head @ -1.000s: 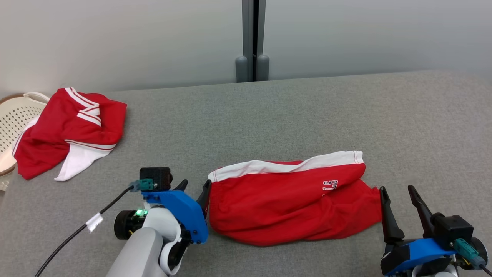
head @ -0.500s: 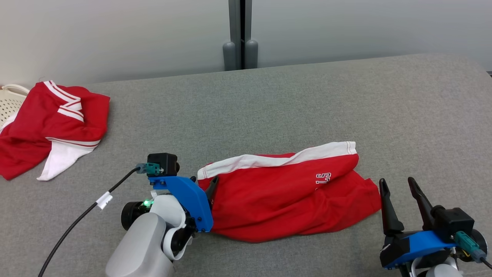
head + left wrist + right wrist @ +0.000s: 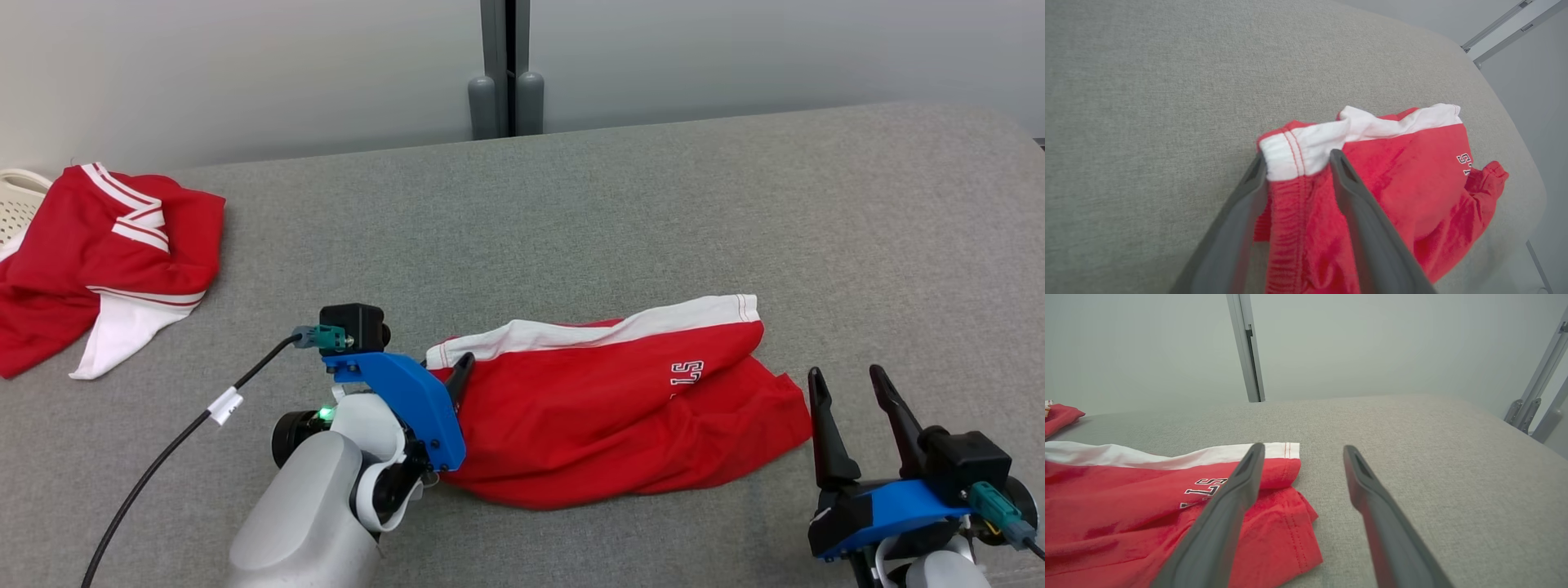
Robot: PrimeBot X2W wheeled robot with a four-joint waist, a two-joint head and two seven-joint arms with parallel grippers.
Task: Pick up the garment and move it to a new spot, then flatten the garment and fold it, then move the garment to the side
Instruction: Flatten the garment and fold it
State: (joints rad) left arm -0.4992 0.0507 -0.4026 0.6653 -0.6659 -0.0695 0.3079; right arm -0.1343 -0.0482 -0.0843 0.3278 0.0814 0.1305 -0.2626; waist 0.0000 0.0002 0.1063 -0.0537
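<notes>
Right gripper (image 3: 1303,448) is holding its fingers wide apart above the grey upholstered surface (image 3: 1433,457); red shorts (image 3: 1106,506) with white waistband are lying crumpled alongside.

Garment (image 3: 620,416) bright red, white waistband with red stitching, white black-edged lettering. Second garment (image 3: 90,245), far left edge: red, white stripes, white panel. Surface (image 3: 571,212) heathered grey. Basket (image 3: 12,214) cream, perforated.
</notes>
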